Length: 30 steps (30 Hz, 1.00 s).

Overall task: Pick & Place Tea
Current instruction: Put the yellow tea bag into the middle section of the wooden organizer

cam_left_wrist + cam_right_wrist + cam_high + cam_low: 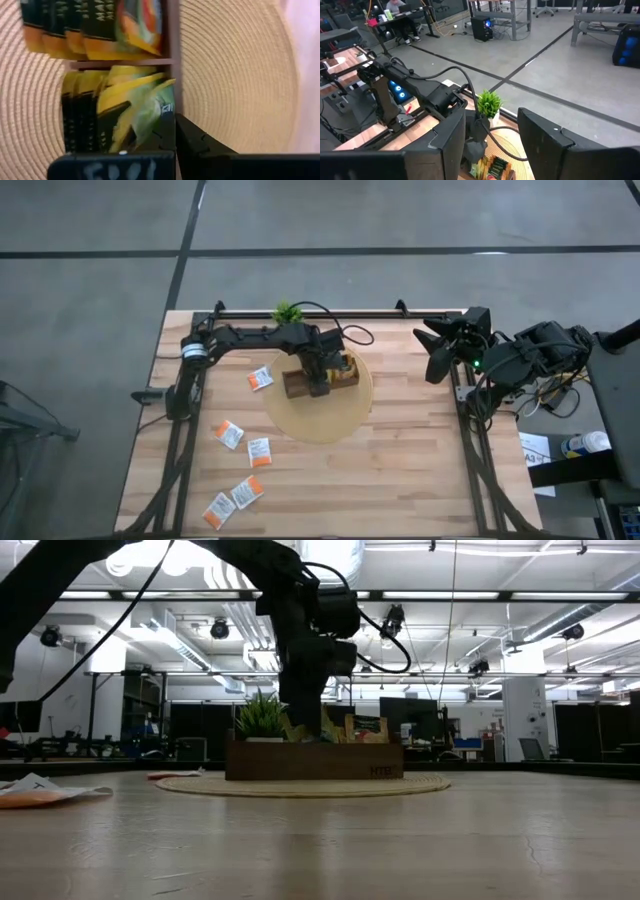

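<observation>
The brown tray [296, 385] sits on a round woven mat [330, 420]. Its compartments hold dark green-and-yellow tea sachets [100, 115] standing on edge. Several white-and-orange sachets [229, 434] lie flat on the table's left half, one of them [260, 379] close to the mat. My left gripper [320, 380] points down into the tray, its fingers [175, 137] shut beside the tray's side wall [173, 75]. In the low view the left gripper [305, 715] stands over the tray [315, 760]. My right gripper [437, 352] waits open near the table's far right corner, seen open [492, 145] in its wrist view. My left gripper comes from above, pointing down, with its shut fingertips at the end of one compartment next to the tray's side wall. One finger [164, 135] lies against the outermost green-and-yellow sachet [157, 107], which leans on it. Whether a sachet sits between the fingers cannot be told.
A small green potted plant [288, 312] stands at the far edge behind the mat. More sachets [247, 492] lie near the table's near left corner. The table frame's rail [340, 312] runs along the far edge. A person sits at a desk [400, 7] far off.
</observation>
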Available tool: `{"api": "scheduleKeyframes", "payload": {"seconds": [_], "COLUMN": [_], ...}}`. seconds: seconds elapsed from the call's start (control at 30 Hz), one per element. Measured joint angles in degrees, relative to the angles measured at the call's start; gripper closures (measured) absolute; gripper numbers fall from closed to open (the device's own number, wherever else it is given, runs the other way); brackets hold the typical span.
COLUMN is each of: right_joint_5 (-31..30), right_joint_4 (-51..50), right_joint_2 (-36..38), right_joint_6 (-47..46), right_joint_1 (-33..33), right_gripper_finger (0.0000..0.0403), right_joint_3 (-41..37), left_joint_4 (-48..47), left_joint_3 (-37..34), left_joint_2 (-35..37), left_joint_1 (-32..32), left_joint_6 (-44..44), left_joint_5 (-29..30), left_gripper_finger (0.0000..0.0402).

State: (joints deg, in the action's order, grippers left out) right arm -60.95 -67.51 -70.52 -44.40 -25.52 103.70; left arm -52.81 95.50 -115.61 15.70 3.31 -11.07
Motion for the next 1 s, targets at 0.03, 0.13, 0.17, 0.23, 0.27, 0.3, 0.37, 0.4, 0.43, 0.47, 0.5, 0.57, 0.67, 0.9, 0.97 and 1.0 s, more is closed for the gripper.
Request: {"api": "scheduleKeyframes", "payload": {"seconds": [0.03,0.13,0.17,0.23,0.27,0.3,0.37,0.4,0.43,0.47,0.5,0.57,0.67,0.9,0.97,1.0], "right_joint_5": [-0.06,-0.1,-0.11,-0.13,-0.13,-0.13,-0.13,-0.13,-0.13,-0.13,-0.13,-0.15,-0.15,-0.15,-0.15,-0.15], "right_joint_4": [0.0,0.0,0.0,0.0,0.0,0.0,0.0,0.0,0.0,0.0,0.0,0.0,0.0,0.0,0.0,0.0], "right_joint_2": [0.0,0.0,0.0,0.0,0.0,0.0,0.0,0.0,0.0,0.0,0.0,0.0,0.0,0.0,0.0,0.0], "right_joint_6": [0.0,0.02,0.02,0.02,0.02,0.02,0.02,0.02,0.02,0.03,0.05,0.38,0.76,0.88,0.9,0.9], "right_joint_1": [0.0,0.0,0.0,0.0,0.0,0.0,0.0,0.0,0.0,0.0,0.0,0.0,0.0,0.0,0.02,0.0], "right_gripper_finger": [0.0225,0.0225,0.0225,0.0225,0.0225,0.0225,0.0225,0.0225,0.0225,0.0225,0.0225,0.0225,0.0225,0.0225,0.0225,0.0225], "right_joint_3": [0.0,0.0,0.0,0.0,0.0,0.0,0.0,0.0,0.0,0.0,0.0,0.0,0.0,0.0,0.0,0.0], "left_joint_4": [0.47,1.08,1.8,2.57,2.82,3.37,4.39,4.57,4.66,4.74,4.85,4.87,4.87,4.76,4.67,4.62], "left_joint_3": [-0.22,-0.86,-1.22,-2.01,-2.33,-2.63,-3.21,-3.32,-3.36,-3.36,-3.36,-3.36,-3.41,-3.4,-3.05,-2.76], "left_joint_2": [0.0,0.0,0.0,0.0,0.0,0.0,0.0,0.0,0.0,0.0,0.0,0.0,0.0,0.04,0.15,0.2], "left_joint_1": [0.0,0.0,0.0,0.0,0.0,-0.01,-0.04,-0.04,-0.04,-0.04,-0.04,-0.04,-0.04,-0.04,-0.04,-0.04], "left_joint_6": [-0.58,-1.93,-2.37,-3.63,-4.23,-4.56,-5.26,-5.57,-5.86,-6.03,-6.22,-6.48,-7.18,-8.32,-8.32,-8.32], "left_joint_5": [0.57,1.09,1.4,1.8,1.84,2.01,2.04,2.05,2.06,2.16,2.47,3.0,3.02,3.02,3.03,3.04], "left_gripper_finger": [0.0401,0.0401,0.0401,0.0401,0.0401,0.0401,0.0401,0.0401,0.0401,0.0401,0.0401,0.0401,0.0401,0.0401,0.0401,0.0401]}}
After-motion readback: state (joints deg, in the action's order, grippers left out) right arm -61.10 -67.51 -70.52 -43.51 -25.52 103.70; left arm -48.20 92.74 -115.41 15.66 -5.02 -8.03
